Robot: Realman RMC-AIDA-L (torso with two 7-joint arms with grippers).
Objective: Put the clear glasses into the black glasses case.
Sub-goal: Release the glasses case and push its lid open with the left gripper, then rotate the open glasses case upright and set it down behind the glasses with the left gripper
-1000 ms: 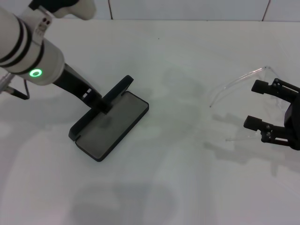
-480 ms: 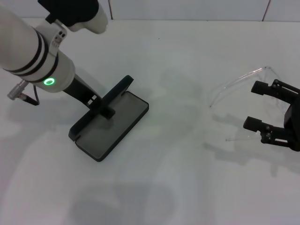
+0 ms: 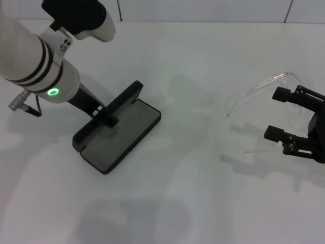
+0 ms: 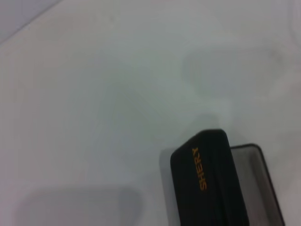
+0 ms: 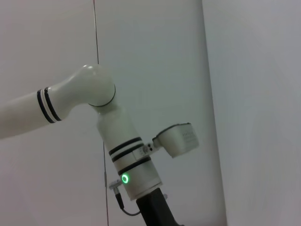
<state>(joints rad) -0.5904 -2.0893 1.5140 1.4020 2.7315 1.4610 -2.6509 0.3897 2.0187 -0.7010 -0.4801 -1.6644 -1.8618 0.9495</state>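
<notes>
Head view: black glasses case (image 3: 116,135) lies open on the white bench (image 3: 183,203), left of centre, grey lining facing up, lid raised along its far-left long edge. Left pincer (image 3: 107,118) is down at the lid's mid-length, one black finger showing on the lining side of the lid; touching or right against it, but I cannot tell whether it is clamped or loose. Left arm (image 3: 35,66) comes in from the upper left, green ring light lit.

Clear glasses (image 3: 264,94) sit well apart from the case, at the right side of the bench, arms pointing toward the centre. Right pincer (image 3: 277,114) is at the right edge, spread wide, its two black fingers (image 3: 282,94) across the view of the lens end of the glasses. Neither finger touches the plastic; the hand is well above it.

Left wrist view: outside of the case lid (image 4: 209,181) fills the lower part, orange "SHERY" lettering (image 4: 199,168) on it, edge of the grey tray just beside it. Own fingers not in shot.

Right wrist view: only the left arm (image 5: 117,150) against a pale wall; no glasses, no case.
</notes>
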